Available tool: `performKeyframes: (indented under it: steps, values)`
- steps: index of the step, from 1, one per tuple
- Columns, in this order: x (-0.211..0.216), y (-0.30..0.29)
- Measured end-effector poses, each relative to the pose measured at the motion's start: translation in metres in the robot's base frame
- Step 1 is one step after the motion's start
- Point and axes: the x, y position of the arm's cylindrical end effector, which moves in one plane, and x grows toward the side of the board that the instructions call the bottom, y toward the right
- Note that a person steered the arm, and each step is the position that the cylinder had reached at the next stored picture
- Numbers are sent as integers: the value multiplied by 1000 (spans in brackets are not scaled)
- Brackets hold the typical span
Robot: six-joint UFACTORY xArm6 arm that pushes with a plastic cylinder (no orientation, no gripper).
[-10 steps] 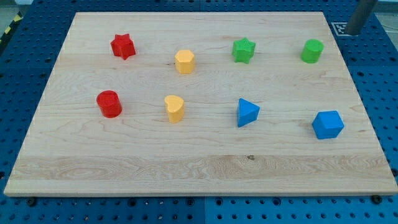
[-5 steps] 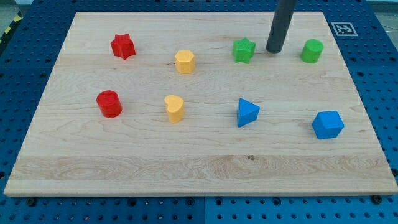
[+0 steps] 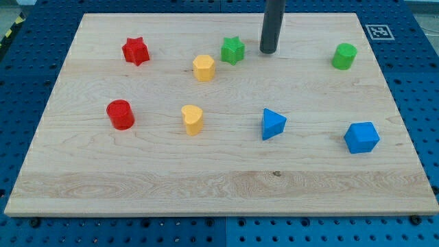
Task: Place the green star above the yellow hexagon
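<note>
Board [image 3: 226, 182] holds 8 blocks. Green star [image 3: 233, 50] sits just right of and slightly above the yellow hexagon [image 3: 204, 68]; my tip [image 3: 268, 51], a bare rod holding nothing, stands near the star's right.

I see my tip [image 3: 267, 52] near the green star [image 3: 233, 50], at its three o'clock with a gap between. The yellow hexagon [image 3: 204, 68] sits close at the star's seven o'clock. The green cylinder [image 3: 344, 56] lies well apart at three o'clock.
</note>
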Motion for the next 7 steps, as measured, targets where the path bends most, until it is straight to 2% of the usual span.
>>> performKeyframes:
  steps: [1, 3, 4, 5, 6, 7]
  values:
    - [-4, -33]
    - [17, -98]
    - [-10, -103]
    - [-15, -141]
    - [1, -193]
    - [30, -220]
